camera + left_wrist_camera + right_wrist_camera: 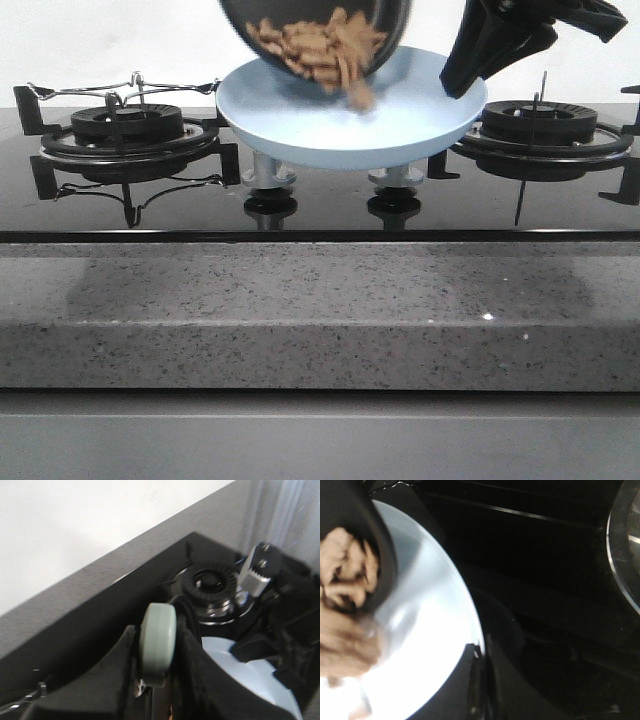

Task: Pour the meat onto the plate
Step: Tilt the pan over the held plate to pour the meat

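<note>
The black frying pan point(300, 20) is tilted over the pale-blue plate point(290, 115), which is held above the hob. The meat point(320, 45) is heaped at the pan's lower rim, and one piece point(360, 97) is falling onto the plate. My left gripper point(157, 625) is shut on the pan's grey-green handle point(158, 650). My right gripper point(462, 85) is shut on the plate's right rim; the right wrist view shows it point(480, 652) with the plate point(435, 615), the pan point(375, 545), the meat point(345, 575) and blurred pieces dropping point(345, 645).
Black glass hob point(320, 215) with a left burner point(125, 130) carrying a wire rack, a right burner point(545, 125), and two knobs point(270, 185) under the plate. A grey speckled counter edge point(320, 310) runs in front. The right burner point(210, 582) also shows in the left wrist view.
</note>
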`<state>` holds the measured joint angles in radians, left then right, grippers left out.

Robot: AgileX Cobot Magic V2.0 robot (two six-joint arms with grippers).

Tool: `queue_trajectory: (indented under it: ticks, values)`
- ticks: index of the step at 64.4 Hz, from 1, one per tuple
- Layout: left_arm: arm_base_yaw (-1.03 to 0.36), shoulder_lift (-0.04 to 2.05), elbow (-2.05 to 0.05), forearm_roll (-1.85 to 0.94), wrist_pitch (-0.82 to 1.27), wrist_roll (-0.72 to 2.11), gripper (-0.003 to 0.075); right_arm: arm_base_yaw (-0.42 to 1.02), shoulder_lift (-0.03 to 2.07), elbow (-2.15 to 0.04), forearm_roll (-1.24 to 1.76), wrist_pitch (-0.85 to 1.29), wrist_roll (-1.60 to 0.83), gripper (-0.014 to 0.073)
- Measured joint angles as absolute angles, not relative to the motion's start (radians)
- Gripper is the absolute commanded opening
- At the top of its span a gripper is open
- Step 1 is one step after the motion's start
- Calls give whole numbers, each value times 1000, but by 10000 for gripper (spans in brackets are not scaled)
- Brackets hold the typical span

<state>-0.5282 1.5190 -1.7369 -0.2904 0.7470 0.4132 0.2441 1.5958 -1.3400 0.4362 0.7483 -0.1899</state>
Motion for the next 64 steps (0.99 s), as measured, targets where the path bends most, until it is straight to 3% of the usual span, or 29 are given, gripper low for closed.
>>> queue_trajectory:
  ticks: [42,64]
  values:
    - [-871,1503,-1787,434,787,129,-20,244,1596,-1340,436,748,-190,-60]
    - [-831,1480,-1787,388,800,0,-20,244,1596,-1340,436,748,-190,-60]
